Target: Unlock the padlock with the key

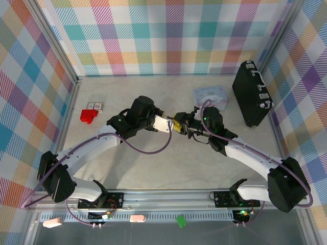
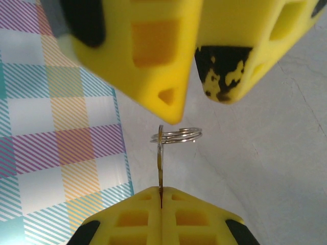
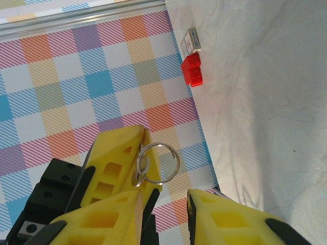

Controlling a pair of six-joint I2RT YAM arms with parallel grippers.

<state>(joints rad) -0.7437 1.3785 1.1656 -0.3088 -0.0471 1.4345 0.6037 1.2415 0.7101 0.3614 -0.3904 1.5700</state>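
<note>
My left gripper (image 2: 161, 190) is shut on the blade of a small key (image 2: 160, 163), which stands edge-on with a steel split ring (image 2: 176, 136) through its head. In the top view the two grippers meet at mid-table: left gripper (image 1: 174, 125), right gripper (image 1: 185, 124). My right gripper (image 3: 163, 196) is open, its yellow fingers (image 3: 102, 219) just short of the ring (image 3: 158, 163), with nothing between them. The padlock (image 3: 193, 40), a tiny dark and silvery block, lies far off at the left wall (image 1: 94, 105), beside the red block (image 1: 88, 116).
A light blue printed tin (image 1: 209, 95) sits just behind the right gripper. A black case (image 1: 252, 93) leans at the back right. Plaid walls close in the left, back and right sides. Purple cables loop from both wrists.
</note>
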